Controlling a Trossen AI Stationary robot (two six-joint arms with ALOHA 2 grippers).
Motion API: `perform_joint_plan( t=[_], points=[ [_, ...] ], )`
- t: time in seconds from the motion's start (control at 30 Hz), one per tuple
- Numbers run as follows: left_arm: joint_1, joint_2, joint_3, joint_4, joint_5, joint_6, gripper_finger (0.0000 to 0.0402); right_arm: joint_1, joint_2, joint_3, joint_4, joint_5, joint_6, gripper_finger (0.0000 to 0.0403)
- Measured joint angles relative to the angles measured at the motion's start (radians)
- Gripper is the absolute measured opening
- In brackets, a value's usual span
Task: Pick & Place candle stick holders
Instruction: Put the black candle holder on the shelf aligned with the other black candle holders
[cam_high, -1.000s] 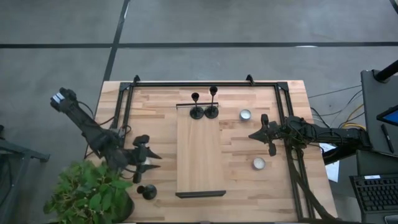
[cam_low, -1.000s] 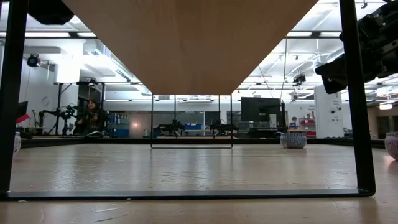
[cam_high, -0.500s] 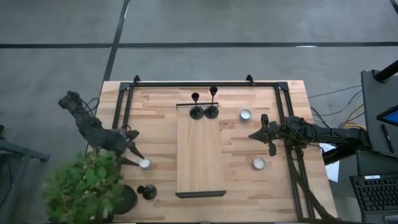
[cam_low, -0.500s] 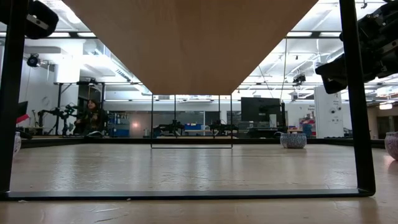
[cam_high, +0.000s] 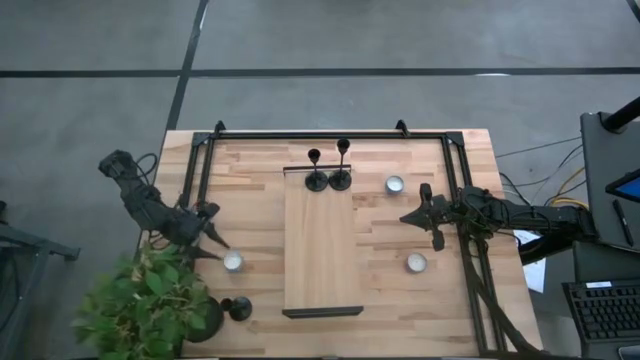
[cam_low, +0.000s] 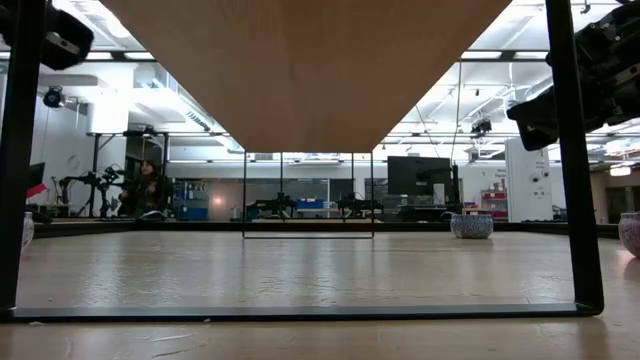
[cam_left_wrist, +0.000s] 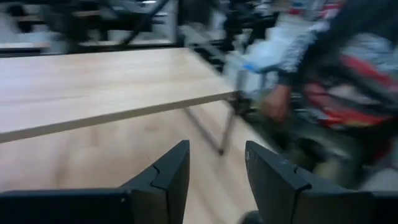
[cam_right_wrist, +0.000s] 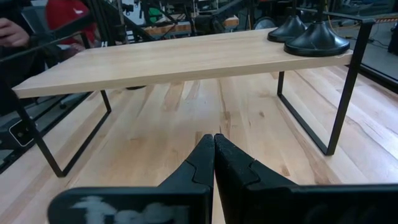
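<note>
Two black candle stick holders (cam_high: 316, 180) (cam_high: 340, 179) stand by their round bases on the far end of a raised wooden shelf (cam_high: 322, 250); their bases also show in the right wrist view (cam_right_wrist: 314, 40). A third holder (cam_high: 238, 308) stands on the table at the near left. My left gripper (cam_high: 215, 246) is open and empty (cam_left_wrist: 217, 180), just left of a white tealight (cam_high: 232, 262). My right gripper (cam_high: 408, 216) is shut and empty (cam_right_wrist: 213, 149), hovering right of the shelf and pointing at it.
Two more tealights (cam_high: 394, 184) (cam_high: 416, 262) sit on the table right of the shelf. A leafy plant (cam_high: 150, 305) overhangs the near left corner, beside the third holder. A black frame (cam_high: 330, 134) runs round the table. A person (cam_left_wrist: 336, 93) shows beyond the table.
My left gripper has drawn back from over the tealight toward the table's left edge and has turned; the tealight now shows uncovered on the table. The plant's leaves have shifted at the near left corner.
</note>
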Motion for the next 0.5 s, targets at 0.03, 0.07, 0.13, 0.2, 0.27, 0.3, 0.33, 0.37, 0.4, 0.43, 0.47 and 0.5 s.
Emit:
perform_joint_plan(
  t=[0.03,0.07,0.13,0.2,0.27,0.3,0.33,0.37,0.4,0.43,0.47,0.5],
  points=[
    [-0.001,0.0,0.002,0.005,0.023,-0.006,0.0151,0.0,0.0,0.0,0.0,0.0,0.0,0.0008],
    [-0.001,0.0,0.002,0.007,0.036,-0.038,0.0151,0.0,0.0,0.0,0.0,0.0,0.0,0.0008],
    [0.0,0.002,0.001,-0.004,0.047,-0.13,0.0151,0.0,0.0,0.0,0.0,0.0,0.0,0.0008],
    [0.0,0.009,-0.006,-0.021,0.066,-0.207,0.0151,0.0,0.0,0.0,0.0,0.0,0.0,0.0008],
    [0.0,0.021,-0.016,-0.033,0.112,-0.274,0.0151,0.0,0.0,0.0,0.0,0.0,0.0,0.0009],
    [-0.001,0.029,-0.021,-0.05,0.142,-0.306,0.0151,0.0,0.0,0.0,0.0,0.0,0.0,0.0008],
    [-0.001,0.039,-0.026,-0.063,0.166,-0.343,0.0151,0.0,0.0,0.0,0.0,0.0,0.0,0.0008],
    [-0.001,0.048,-0.031,-0.065,0.178,-0.377,0.0151,0.0,0.0,0.0,0.0,0.0,0.0,0.0008],
    [-0.001,0.057,-0.038,-0.065,0.184,-0.408,0.0151,0.0,0.0,0.0,0.0,0.0,0.0,0.0008],
    [-0.001,0.066,-0.047,-0.061,0.195,-0.437,0.0151,0.0,0.0,0.0,0.0,0.0,0.0,0.0008],
    [0.0,0.077,-0.057,-0.061,0.2,-0.464,0.0151,0.0,0.0,0.0,0.0,0.0,0.0,0.0008],
    [-0.001,0.09,-0.066,-0.061,0.205,-0.48,0.0151,0.0,0.0,0.0,0.0,0.0,0.0,0.0009]
  ],
)
